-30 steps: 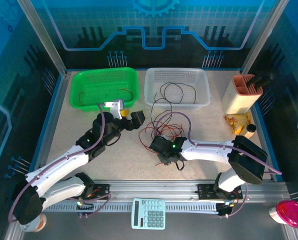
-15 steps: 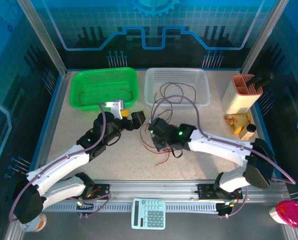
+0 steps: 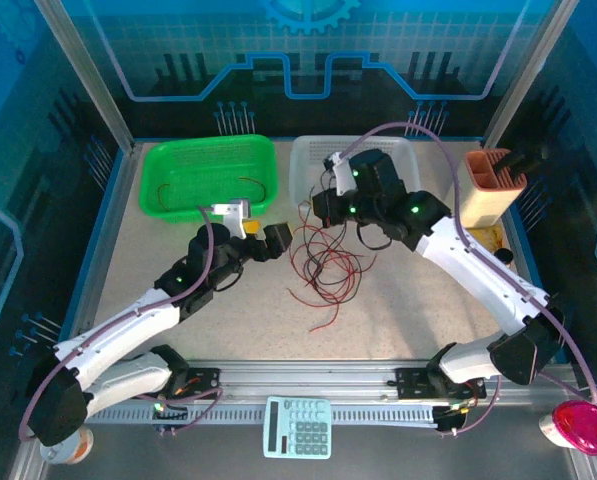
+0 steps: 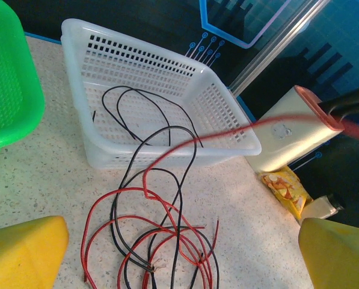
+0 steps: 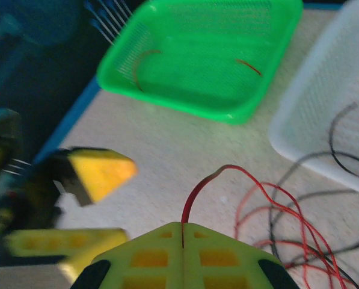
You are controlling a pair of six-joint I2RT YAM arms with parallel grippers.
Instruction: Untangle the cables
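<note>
From above, the left gripper stood spread at the 9 o'clock side of the tangled cables. The right wrist camera settled what that view blurred: the right gripper, pressed together, pinched one red strand. Farther, at 12 o'clock, black loops lay in the white basket.

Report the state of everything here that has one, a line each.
right end effector, shut on a red cable.
left end effector, open, empty.
red cable, pinched, trailing toward the pile.
cable pile, red and black strands tangled on the table.
white basket, upright, black cable inside.
green basket, upright, red strands inside.
</note>
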